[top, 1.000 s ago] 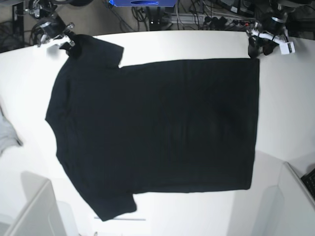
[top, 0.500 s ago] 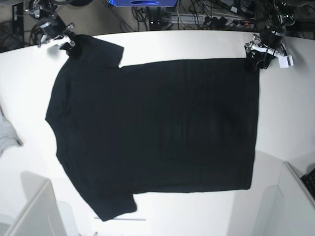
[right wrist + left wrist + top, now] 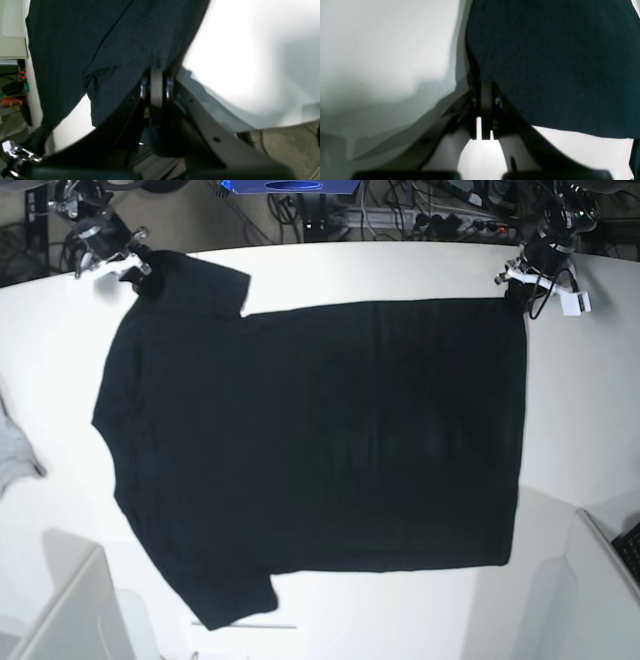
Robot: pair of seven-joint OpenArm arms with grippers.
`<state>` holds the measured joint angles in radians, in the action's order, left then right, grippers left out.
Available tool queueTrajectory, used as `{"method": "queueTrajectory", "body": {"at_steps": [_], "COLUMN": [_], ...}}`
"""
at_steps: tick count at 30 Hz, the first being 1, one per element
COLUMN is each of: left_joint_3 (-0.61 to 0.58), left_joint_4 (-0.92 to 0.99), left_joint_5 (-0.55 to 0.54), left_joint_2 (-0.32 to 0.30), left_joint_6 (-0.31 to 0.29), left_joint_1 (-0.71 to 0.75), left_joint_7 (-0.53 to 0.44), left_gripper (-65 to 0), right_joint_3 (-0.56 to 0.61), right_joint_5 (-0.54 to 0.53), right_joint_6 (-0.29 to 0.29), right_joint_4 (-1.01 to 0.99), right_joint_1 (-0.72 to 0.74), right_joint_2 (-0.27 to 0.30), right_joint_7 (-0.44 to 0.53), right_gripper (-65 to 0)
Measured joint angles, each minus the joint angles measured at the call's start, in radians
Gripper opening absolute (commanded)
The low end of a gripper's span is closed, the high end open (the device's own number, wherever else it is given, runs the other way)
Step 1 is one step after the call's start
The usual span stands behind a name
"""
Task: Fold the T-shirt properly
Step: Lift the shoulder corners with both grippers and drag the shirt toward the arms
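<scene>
T-shirt (image 3: 320, 440) flat on tabletop (image 3: 590, 420), collar end at base-view left, hem at right. Right gripper (image 3: 135, 268) on far-left sleeve corner, left gripper (image 3: 515, 290) on far-right hem corner. Grey cloth (image 3: 15, 452) at left edge.

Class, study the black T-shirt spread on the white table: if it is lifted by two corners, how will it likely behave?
The T-shirt will probably sag and drape rather than stay stiff: it lies limp and flat, and the fabric puckers near the right gripper. It probably slides easily, since the table looks smooth. The left gripper pinches only a corner, so the cloth looks light.
</scene>
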<state>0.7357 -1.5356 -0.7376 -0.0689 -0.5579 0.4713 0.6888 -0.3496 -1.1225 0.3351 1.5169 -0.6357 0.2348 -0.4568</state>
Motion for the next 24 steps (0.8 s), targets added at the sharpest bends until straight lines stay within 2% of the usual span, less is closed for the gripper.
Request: {"method": "queueTrajectory", "body": {"at_steps": [6,18,24], "left_joint_3": [0.003,0.005,0.003], "left_joint_4": [-0.056,-0.164,-0.251], "left_joint_5": [0.025,0.029,0.026], "left_joint_2": [0.000,-0.001,-0.001], "left_joint_6": [0.005,0.007,0.008], "left_joint_1": [0.035,0.123,0.122], "left_joint_7": [0.021,0.019,0.020], "left_gripper": [-65.0,-65.0,-65.0], "right_joint_3": [0.000,-0.039,-0.039], "right_joint_5": [0.017,0.020,0.020], "right_joint_6": [-0.024,-0.024,-0.025], "right_joint_4": [0.051,0.162,0.212], "right_joint_1": [-0.028,-0.113,-0.090], "right_joint_2": [-0.003,-0.008,-0.005], "right_joint_7": [-0.013,-0.019,-0.019], "right_gripper": [-65.0,-65.0,-65.0]}}
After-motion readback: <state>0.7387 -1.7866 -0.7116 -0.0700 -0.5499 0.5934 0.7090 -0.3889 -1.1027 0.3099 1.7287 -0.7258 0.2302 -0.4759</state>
